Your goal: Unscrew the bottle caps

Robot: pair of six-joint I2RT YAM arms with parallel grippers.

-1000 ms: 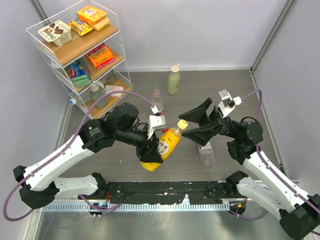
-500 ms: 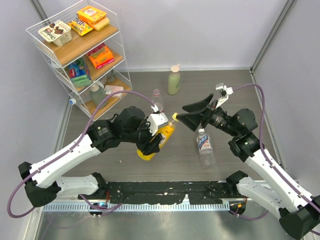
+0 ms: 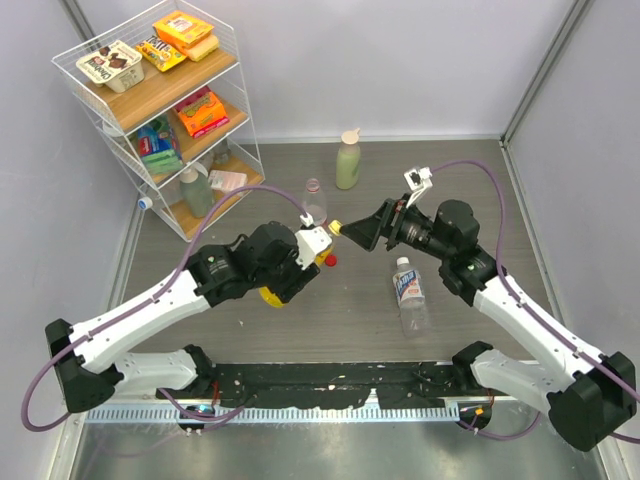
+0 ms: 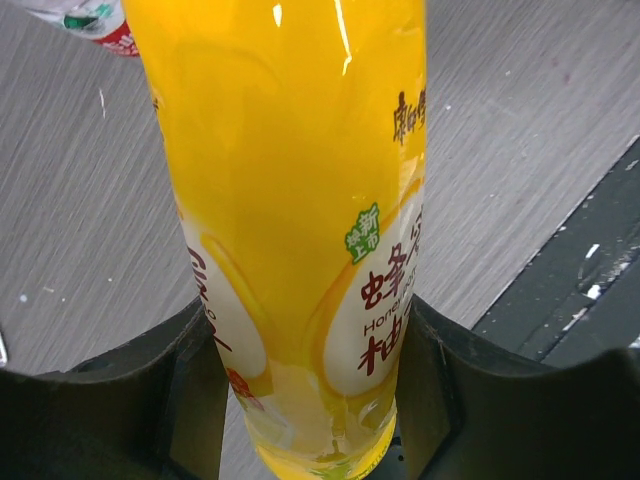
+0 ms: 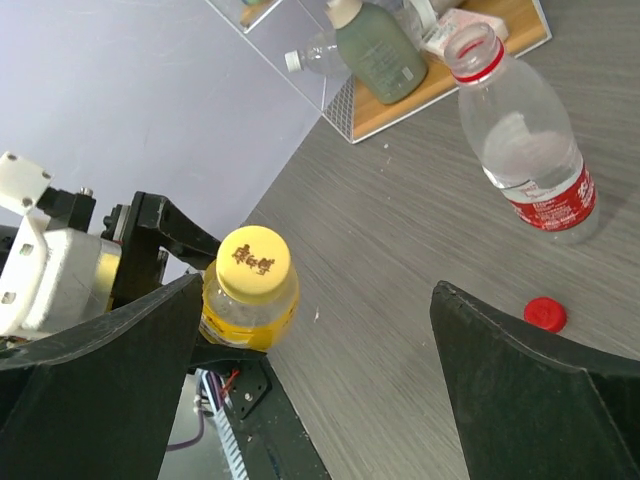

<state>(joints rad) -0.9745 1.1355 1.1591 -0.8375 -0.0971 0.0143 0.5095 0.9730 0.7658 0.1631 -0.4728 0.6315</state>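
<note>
Grey wood-grain planking is forming the counter (image 3: 340, 320), with pale walls closing it in. At the far left a white wire rack (image 3: 150, 95) is holding snack packs on wooden shelves, and a dull green bottle (image 3: 195, 190) is standing on its lowest shelf.

Next comes the left end effector (image 4: 315, 385). It is clamping a yellow juice bottle (image 4: 290, 180) round the lower body, with a finger pressing on each side, and is holding it tilted. From overhead, the left arm is hiding most of that bottle.

Three small caps are showing:
- The red cap (image 5: 545, 314) is lying loose on the counter near the juice bottle.
- The yellow cap (image 5: 254, 263) is sitting on the juice bottle's neck.
- The pale cap (image 3: 402, 263) is sitting (as far as the overhead view shows) on a clear bottle (image 3: 410, 298) that is lying on its side further right.

Four bottles are showing away from the rack:
- the juice bottle;
- an uncapped clear bottle with a red neck ring (image 5: 520, 140), standing behind the red cap;
- a pale green bottle (image 3: 348, 163) with a beige top, standing near the back wall;
- the clear one lying down.

The right end effector (image 3: 352, 229) is gaping wide and gripping nothing. Its fingers are flanking the yellow cap without touching it.
</note>
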